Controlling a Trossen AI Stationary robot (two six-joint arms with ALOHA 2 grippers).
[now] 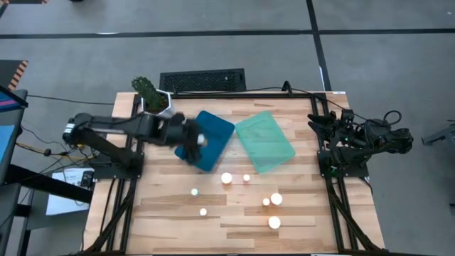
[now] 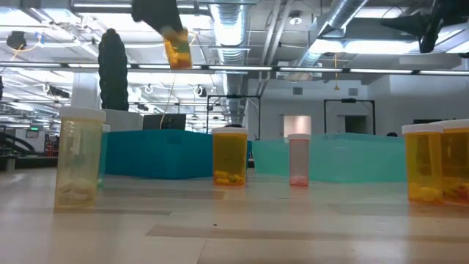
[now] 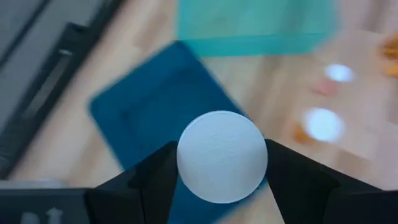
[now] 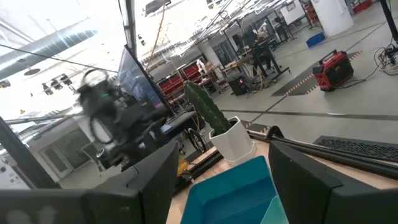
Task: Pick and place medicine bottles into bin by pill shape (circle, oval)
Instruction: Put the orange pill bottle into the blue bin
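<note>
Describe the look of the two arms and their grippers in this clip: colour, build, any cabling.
Both arms are dark, nearly black, built of jointed segments on black frame bases at the table's side edges. The left gripper has two broad, flat, matte black fingers. The right gripper has the same angular black fingers. Loose black cables bunch around the right arm, and a pale band marks the left arm's base end.

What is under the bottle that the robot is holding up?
The dark blue tray lies under the bottle held in the left gripper. The white cap hides the bottle's body and part of the tray here. No other bottle shows on the visible part of the tray.
</note>
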